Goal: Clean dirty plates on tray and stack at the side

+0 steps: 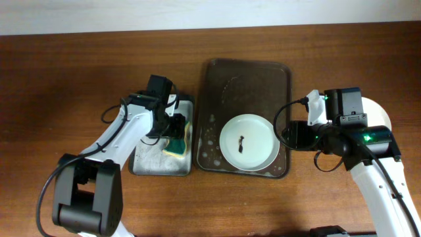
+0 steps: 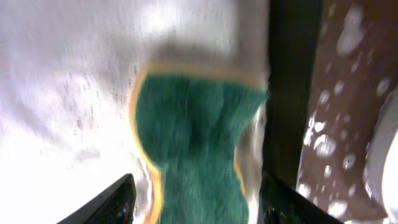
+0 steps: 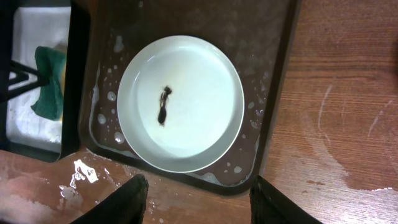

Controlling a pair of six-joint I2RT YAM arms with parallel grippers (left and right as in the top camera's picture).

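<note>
Past halfway, probably: 1 round white shallow plate (image 1: 247, 141), dark-smeared, left on the large dark brown rectangular tray (image 1: 256, 79); white rim (image 1: 381, 112) behind the right arm, likely finished plates. Left gripper (image 2: 198, 190) astride the green-yellow sponge (image 2: 193, 124), grip impossible to tell. Right gripper (image 3: 202, 202) spread, empty.

Open bench (image 1: 66, 79) runs along the far edge and toward the far-left corner. Mid-bench, the sponge tray (image 1: 148, 163) and brown tray (image 1: 250, 76) lie just beside each other. A dirty plate (image 1: 248, 142) fills the brown tray's near half, and a white plate (image 1: 383, 112) sits near the right edge.
</note>
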